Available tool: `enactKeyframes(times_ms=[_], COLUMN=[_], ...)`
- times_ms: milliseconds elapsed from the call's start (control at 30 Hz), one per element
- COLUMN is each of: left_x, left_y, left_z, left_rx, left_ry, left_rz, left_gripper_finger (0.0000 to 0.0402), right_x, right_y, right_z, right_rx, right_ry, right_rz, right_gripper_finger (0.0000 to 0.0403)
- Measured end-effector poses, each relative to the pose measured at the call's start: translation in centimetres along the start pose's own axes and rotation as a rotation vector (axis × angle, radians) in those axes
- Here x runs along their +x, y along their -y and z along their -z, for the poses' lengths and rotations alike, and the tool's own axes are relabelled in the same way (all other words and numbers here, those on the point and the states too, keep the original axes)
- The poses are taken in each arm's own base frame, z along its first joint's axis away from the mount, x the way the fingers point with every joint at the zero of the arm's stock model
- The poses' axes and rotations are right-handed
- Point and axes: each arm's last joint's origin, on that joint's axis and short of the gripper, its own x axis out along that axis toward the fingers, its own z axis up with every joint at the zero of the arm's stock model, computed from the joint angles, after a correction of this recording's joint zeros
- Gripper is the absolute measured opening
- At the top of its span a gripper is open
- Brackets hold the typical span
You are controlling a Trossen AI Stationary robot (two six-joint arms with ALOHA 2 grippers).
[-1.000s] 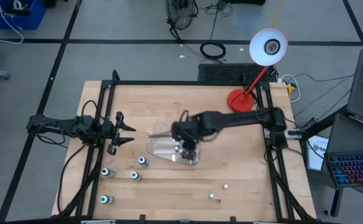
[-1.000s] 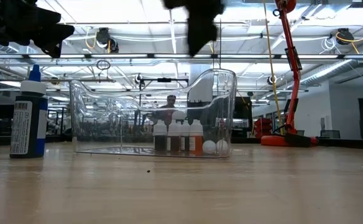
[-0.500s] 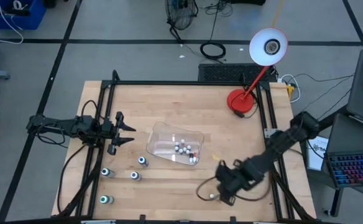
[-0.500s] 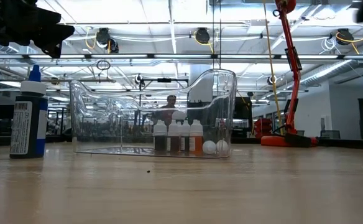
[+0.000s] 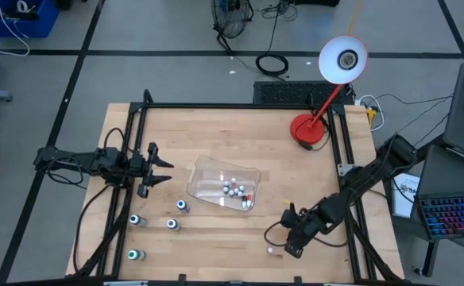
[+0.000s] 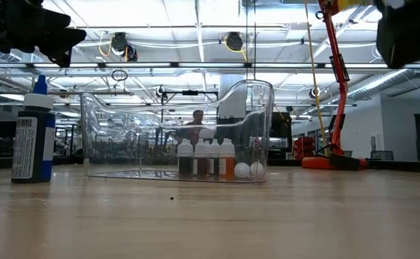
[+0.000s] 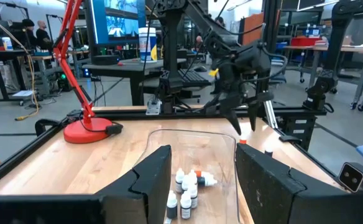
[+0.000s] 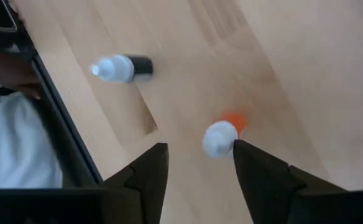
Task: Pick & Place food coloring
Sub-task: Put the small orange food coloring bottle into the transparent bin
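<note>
Right claw [image 8: 197, 163], fingers apart and empty, hovers over an orange bottle [image 8: 222, 135] standing upright on the counter [image 5: 311, 183], just ahead of its fingertips.

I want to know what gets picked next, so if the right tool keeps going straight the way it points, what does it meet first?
Most likely the orange bottle, which sits just ahead between the open right tool's fingers. The dark bottle lies off to the side. Depth is unclear.
</note>
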Motion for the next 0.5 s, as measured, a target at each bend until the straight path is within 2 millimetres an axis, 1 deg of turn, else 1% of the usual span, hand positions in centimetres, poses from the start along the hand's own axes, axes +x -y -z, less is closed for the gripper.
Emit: enactKeyframes(times_ms=[133,367,500], left_x=[0.00,0.00,0.00], left_y=[0.00,0.00,0.00], left_z=[0.00,0.01,0.00], left_rx=[0.000,0.000,0.000], left_ry=[0.000,-0.001,0.000], left_rz=[0.000,0.000,0.000], left_gripper_finger=[0.0182,0.0182,0.0182], right_x=[0.46,0.43,0.43], right_y=[0.99,0.86,0.53], right_z=[-0.17,-0.64,-0.71], right_rx=[0.017,-0.030,-0.103], right_ry=[-0.034,-0.011,0.037], right_rz=[0.018,-0.006,-0.025], right_gripper_finger=[0.0171,0.0165,0.0165])
